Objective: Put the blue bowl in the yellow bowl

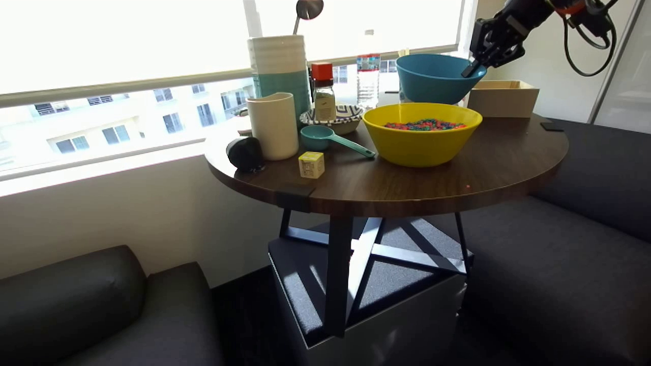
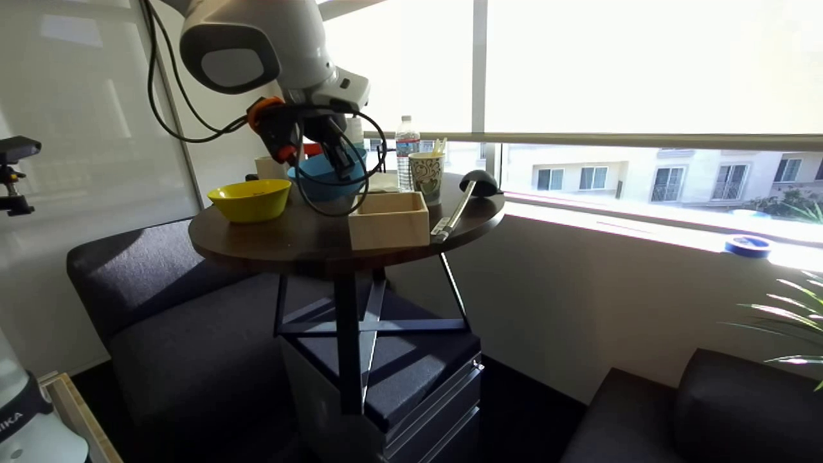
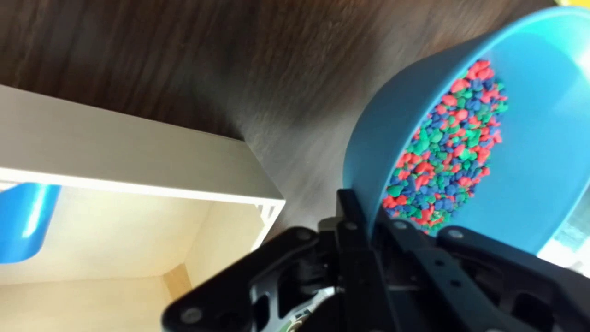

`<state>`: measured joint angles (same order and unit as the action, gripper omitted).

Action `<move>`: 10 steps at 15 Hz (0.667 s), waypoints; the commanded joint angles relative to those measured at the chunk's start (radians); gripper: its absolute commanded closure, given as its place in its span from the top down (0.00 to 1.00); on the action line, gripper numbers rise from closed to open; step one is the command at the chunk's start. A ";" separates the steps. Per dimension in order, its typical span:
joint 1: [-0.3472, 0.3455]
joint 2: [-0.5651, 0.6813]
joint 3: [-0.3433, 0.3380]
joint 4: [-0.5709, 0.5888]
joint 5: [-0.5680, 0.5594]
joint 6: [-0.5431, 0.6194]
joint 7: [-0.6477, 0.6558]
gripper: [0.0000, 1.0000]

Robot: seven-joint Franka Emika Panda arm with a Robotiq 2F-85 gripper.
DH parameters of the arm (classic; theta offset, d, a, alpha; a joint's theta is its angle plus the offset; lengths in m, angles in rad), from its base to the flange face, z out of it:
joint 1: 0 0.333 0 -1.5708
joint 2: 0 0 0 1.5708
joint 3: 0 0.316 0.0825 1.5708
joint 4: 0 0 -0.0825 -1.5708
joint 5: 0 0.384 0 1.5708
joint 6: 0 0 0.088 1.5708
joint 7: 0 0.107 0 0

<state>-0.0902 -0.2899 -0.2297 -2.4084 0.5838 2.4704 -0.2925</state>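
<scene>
The teal-blue bowl (image 1: 432, 85) shows in both exterior views (image 2: 331, 191) and large in the wrist view (image 3: 539, 152). It holds red, green and blue gravel (image 3: 447, 147). My gripper (image 3: 364, 208) is shut on its rim, one finger inside and one outside; it also shows in both exterior views (image 1: 473, 70) (image 2: 344, 170). The bowl tilts slightly and seems raised; its base is partly hidden. The yellow bowl (image 1: 422, 147) stands on the table beside it, with similar gravel inside. It also shows in an exterior view (image 2: 249, 206) and at the wrist view's corner (image 3: 574, 2).
A wooden box (image 2: 390, 230) stands close to the blue bowl, with a blue object inside (image 3: 27, 221). A water bottle (image 1: 368, 76), patterned cup (image 2: 426, 177), ladle (image 2: 460, 209), teal scoop (image 1: 330, 140) and white cup (image 1: 273, 127) share the round table (image 1: 396, 190).
</scene>
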 commanded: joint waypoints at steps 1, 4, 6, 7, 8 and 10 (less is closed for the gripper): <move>0.001 -0.079 -0.011 -0.008 -0.013 -0.060 0.023 0.01; 0.008 -0.094 -0.007 0.019 -0.029 -0.135 0.039 0.01; 0.013 -0.093 0.002 0.042 -0.041 -0.198 0.052 0.01; 0.015 -0.091 0.007 0.055 -0.047 -0.232 0.060 0.01; 0.017 -0.086 0.014 0.067 -0.054 -0.260 0.069 0.01; 0.022 -0.071 0.037 0.099 -0.081 -0.318 0.105 0.01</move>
<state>-0.0822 -0.3646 -0.2176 -2.3659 0.5458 2.2367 -0.2613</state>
